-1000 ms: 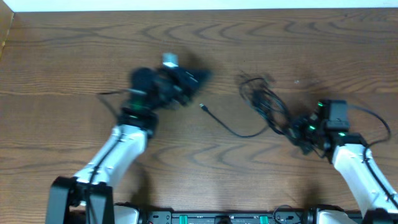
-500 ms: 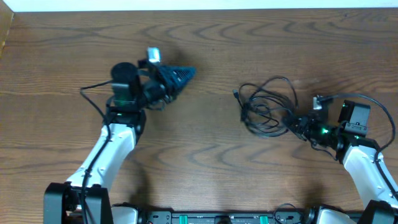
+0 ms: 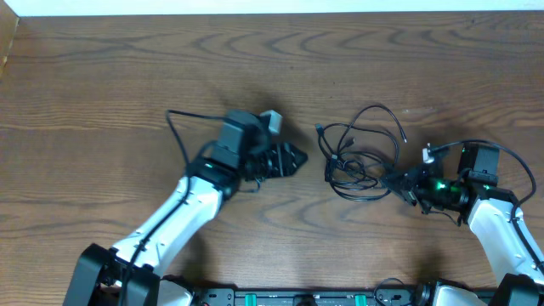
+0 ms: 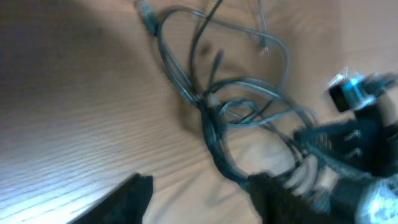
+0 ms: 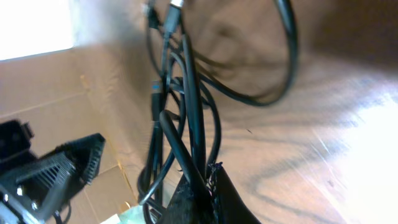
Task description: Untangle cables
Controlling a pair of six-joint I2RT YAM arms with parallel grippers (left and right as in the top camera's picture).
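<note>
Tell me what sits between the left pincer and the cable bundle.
Nothing but bare wooden table separates the left pincer from the cable bundle, seen in the overhead view.

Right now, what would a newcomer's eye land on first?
The tangle of dark cables, lying right of centre on the table, draws the eye first. The right tool is shut on its right edge, while the left tool, open, points at it from the left.

A dark brown table (image 3: 93, 85) with wavy wood grain filled the view, bordered along its far edge by a pale white strip (image 3: 272, 5) and at the far left corner by a tan sliver (image 3: 7, 42).
</note>
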